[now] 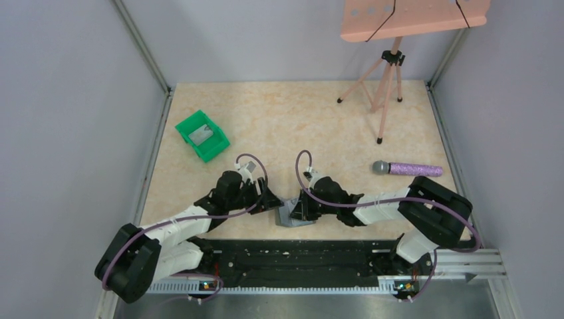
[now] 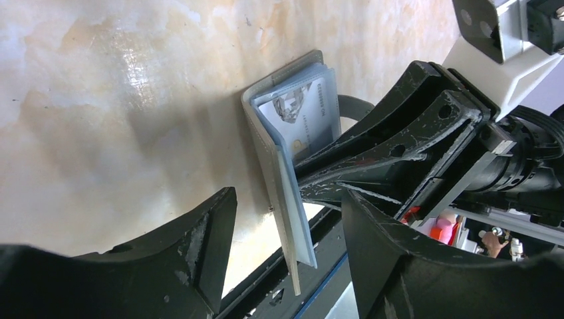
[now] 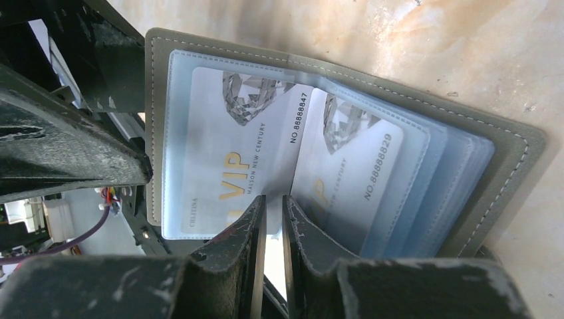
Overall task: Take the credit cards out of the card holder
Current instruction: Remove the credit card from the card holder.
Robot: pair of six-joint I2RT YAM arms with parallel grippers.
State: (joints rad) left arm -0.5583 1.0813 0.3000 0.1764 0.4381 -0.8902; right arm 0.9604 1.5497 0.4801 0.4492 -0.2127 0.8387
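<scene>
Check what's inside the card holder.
VIP card 88888847 and VIP card 88888829 in clear sleeves of the card holder. More sleeves behind; contents covered. Right gripper hides the cards' lower edges.

The top view is bright and even; the tripod [image 1: 384, 86] throws only soft, short shadows on the counter [image 1: 299, 113]. In the left wrist view a white glare lies on the counter, and a broad shadow lies beside the card holder [image 2: 265, 153]. In the right wrist view the print on the credit cards [image 3: 233, 146] is sharp.

Scuffed black right claw [image 3: 274, 199], purple cables [image 1: 250, 155]
</scene>
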